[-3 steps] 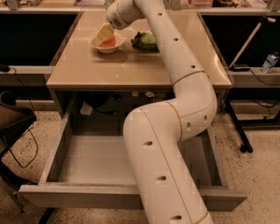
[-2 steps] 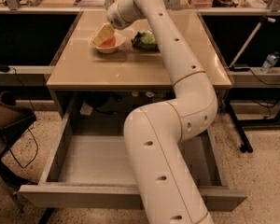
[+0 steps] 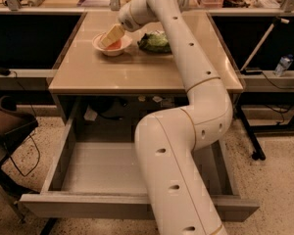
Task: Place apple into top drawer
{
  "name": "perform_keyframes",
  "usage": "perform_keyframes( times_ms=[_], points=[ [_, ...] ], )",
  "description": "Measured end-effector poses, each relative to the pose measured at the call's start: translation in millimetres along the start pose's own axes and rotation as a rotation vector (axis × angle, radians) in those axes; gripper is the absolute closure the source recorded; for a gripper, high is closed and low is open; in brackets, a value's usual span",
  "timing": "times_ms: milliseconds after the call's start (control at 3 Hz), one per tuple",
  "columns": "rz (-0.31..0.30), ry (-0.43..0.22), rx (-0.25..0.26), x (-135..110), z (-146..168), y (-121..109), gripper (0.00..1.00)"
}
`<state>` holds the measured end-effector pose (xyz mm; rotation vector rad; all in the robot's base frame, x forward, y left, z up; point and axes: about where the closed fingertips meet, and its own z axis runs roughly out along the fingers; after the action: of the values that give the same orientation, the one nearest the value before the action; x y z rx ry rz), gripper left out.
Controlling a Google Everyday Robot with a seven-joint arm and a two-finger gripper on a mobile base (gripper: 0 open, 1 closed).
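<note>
The apple [image 3: 116, 45] shows as a red-orange patch inside a white bowl [image 3: 104, 48] at the back left of the tan table [image 3: 137, 70]. My gripper [image 3: 111, 35] reaches down to the bowl from the right and sits at its rim, by a tan block that hides most of the apple. The top drawer [image 3: 88, 173] is pulled wide open below the table's front edge; its grey floor looks bare, and my arm crosses over its right half.
A head of green lettuce lies just right of the bowl. My white arm [image 3: 196, 106] runs from the front across the table's right side. A dark chair [image 3: 7, 126] stands at the left. A bottle [image 3: 283, 65] sits on a side ledge at right.
</note>
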<state>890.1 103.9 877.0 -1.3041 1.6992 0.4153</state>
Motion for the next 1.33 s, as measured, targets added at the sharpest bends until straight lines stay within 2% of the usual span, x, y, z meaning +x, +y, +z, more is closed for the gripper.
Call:
perform_keyframes(
  times_ms=[333, 667, 1333],
  points=[
    [0.002, 0.001, -0.001, 0.9, 1.5, 0.3, 0.00],
    [0.031, 0.001, 0.006, 11.2, 6.2, -3.3, 0.00],
    [0.031, 0.001, 0.006, 11.2, 6.3, -3.3, 0.42]
  ],
)
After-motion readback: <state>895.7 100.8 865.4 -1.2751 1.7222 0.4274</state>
